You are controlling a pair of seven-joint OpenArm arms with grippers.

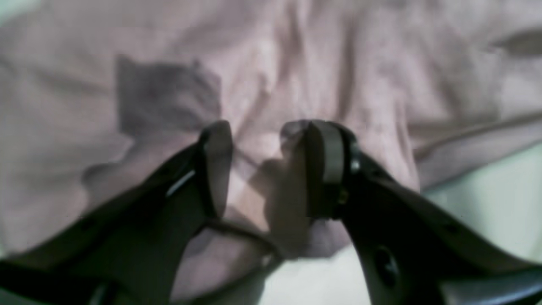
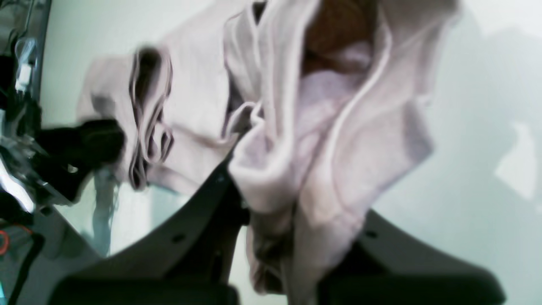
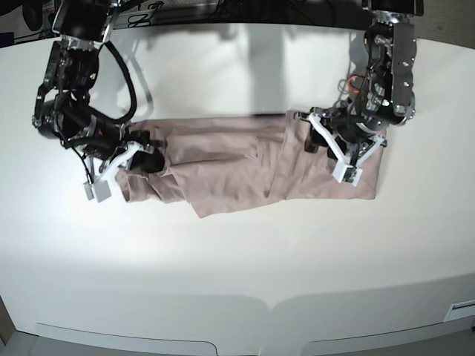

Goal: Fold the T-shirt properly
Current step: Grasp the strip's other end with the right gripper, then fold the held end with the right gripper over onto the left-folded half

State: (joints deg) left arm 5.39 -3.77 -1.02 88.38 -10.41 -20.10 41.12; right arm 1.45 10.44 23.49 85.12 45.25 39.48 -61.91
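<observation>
One white rounded bench [image 3: 237, 252], carrying everything. One plain dusty mauve-pink short-sleeved cotton T-shirt [image 3: 245, 170], lying crumpled in a wide band across the middle of the bench, between the two arms; nothing else cloth on the surface.

Two black arms with white finger pieces, one at each end of the T-shirt.

Right pincer [image 2: 271, 228], on the base view's left: pressed together on a bunched fold of the T-shirt. In the right wrist view the cloth spills up out of the jaws in thick rolls with hems showing, and blocks most of what lies beyond. A second lump of the same T-shirt hangs further off to the left in that view, next to dark cabling and arm hardware at the frame edge.

Left pincer [image 1: 264, 169], on the base view's right: jaws part spread, hovering over the T-shirt near its edge, with a ridge of cloth visible between the fingers [image 1: 330, 169]. View is blurred, but the pads don't clamp it. Bare bench shows just past the hem at lower right.
</observation>
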